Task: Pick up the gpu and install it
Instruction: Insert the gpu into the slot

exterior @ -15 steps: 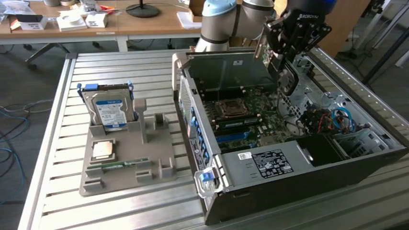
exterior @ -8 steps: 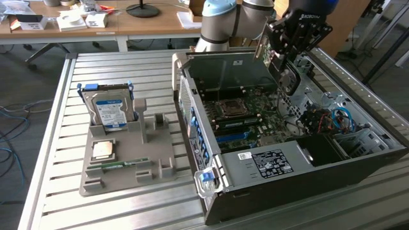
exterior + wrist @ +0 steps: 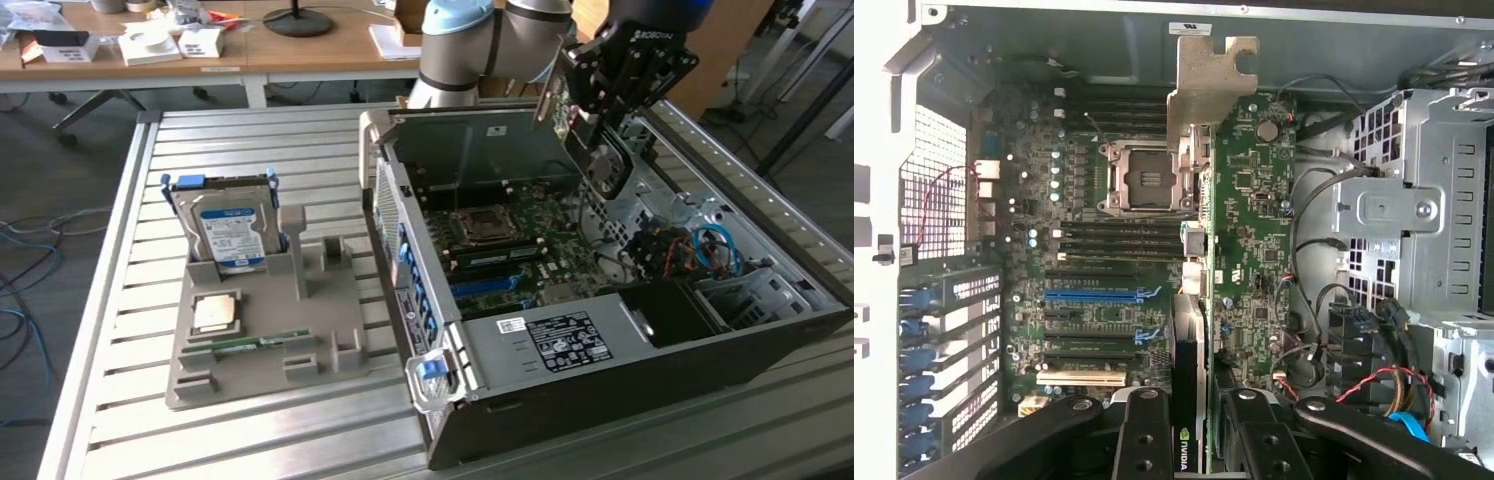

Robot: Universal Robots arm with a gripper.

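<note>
The gpu (image 3: pixel 603 158) hangs upright over the open computer case (image 3: pixel 534 400), its dark face with a round fan towards the exterior view's right. My gripper (image 3: pixel 603 105) is shut on its upper edge. In the wrist view the gpu (image 3: pixel 1209 85) appears edge-on, silver bracket at the far end, with my gripper (image 3: pixel 1189 440) clamped on it between the black fingers (image 3: pixel 1144 430). Below it lies the motherboard (image 3: pixel 1254 230) with its blue expansion slots (image 3: pixel 1099 295). The card is above the board, apart from the slots.
A grey holder (image 3: pixel 327 330) at the exterior view's left carries the silver blue-labelled hard drive (image 3: pixel 230 230), a processor (image 3: pixel 216 313) and a green memory stick (image 3: pixel 254 345). Inside the case are the processor socket (image 3: pixel 483 225), a drive cage (image 3: pixel 1414 210) and cables (image 3: pixel 707 250).
</note>
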